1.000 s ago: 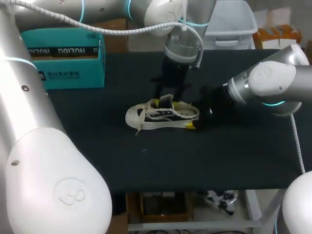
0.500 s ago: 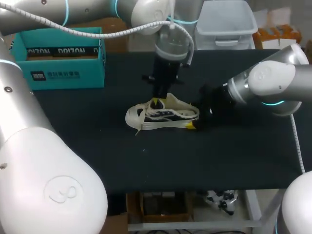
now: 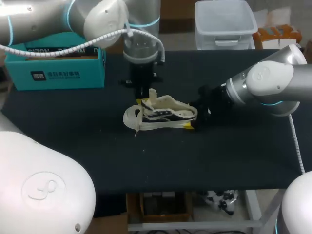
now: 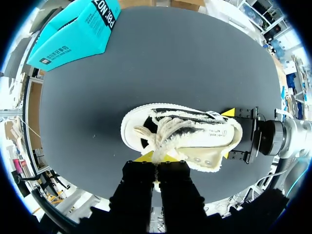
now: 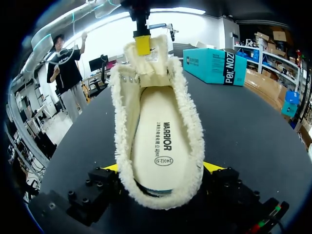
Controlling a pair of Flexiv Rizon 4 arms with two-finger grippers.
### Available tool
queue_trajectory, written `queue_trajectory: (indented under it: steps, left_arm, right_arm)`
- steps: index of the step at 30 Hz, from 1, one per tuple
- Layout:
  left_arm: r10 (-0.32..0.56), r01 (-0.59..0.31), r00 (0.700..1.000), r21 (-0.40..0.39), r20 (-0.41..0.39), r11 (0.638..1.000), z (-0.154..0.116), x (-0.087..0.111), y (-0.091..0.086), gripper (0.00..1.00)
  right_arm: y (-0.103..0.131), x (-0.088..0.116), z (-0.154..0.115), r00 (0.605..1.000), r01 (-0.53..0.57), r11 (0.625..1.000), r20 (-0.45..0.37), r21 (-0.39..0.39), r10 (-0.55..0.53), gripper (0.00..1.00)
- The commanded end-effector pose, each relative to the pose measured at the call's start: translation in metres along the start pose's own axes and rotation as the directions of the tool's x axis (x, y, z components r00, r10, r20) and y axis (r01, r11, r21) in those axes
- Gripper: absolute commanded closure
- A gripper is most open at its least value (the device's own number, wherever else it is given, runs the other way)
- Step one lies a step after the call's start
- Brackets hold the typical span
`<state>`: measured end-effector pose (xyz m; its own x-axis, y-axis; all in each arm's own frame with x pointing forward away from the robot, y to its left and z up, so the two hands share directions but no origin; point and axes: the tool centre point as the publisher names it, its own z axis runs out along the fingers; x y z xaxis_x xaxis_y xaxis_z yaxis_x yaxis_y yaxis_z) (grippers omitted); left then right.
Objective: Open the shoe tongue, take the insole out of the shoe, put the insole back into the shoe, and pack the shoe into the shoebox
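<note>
Low canvas shoe point(image 3: 163, 113), cream with dark side panels and a pale rubber sole, standing on its sole on the table point(image 3: 97, 146), which is covered in matt black cloth. The toe cap is rounded and smooth. The rim of the opening and the cream laces point(image 4: 161, 134) are frayed and fuzzy.

Left gripper point(image 4: 156, 161): directly above the forefoot of the shoe, pointing down, with its yellow tips clamped on the upper end of the tongue point(image 5: 146, 61). The tongue is drawn up and away from the opening.

Right gripper point(image 5: 162, 168): at the heel of the shoe, lying low along the table. One yellow tip presses each side of the heel, so the shoe is gripped between them.

Insole point(image 5: 158, 141): a flat, pale, elongated oval lying inside the shoe, exposed under the raised tongue and printed near the heel.

Shoebox point(image 3: 58, 68): a teal rectangular cardboard carton, well apart from the shoe, beyond its toe and toward the far side of the table.
</note>
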<state>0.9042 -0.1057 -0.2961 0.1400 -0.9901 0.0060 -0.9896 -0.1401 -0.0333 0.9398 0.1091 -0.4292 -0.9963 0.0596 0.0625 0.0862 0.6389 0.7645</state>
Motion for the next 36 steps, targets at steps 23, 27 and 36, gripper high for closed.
queue_trajectory:
  steps: [23, 27, 36]
  left_arm:
    - [0.205, -0.219, 0.852, 0.028, -0.483, 0.975, -0.007, -0.016, 0.025, 0.26]
    - [0.323, -0.317, 0.809, 0.099, -0.49, 0.943, -0.037, -0.016, 0.037, 0.59]
    - [0.722, -0.717, 0.572, 0.189, -0.389, 0.67, -0.082, -0.002, 0.056, 1.0]
  right_arm:
    - [-0.007, -0.001, -0.001, 1.0, 0.0, 1.0, 0.0, 0.0, 0.0, 1.0]
    - [-0.007, -0.001, -0.001, 1.0, 0.0, 1.0, 0.0, 0.0, 0.0, 1.0]
    - [-0.007, -0.001, -0.001, 1.0, 0.0, 1.0, 0.0, 0.0, 0.0, 1.0]
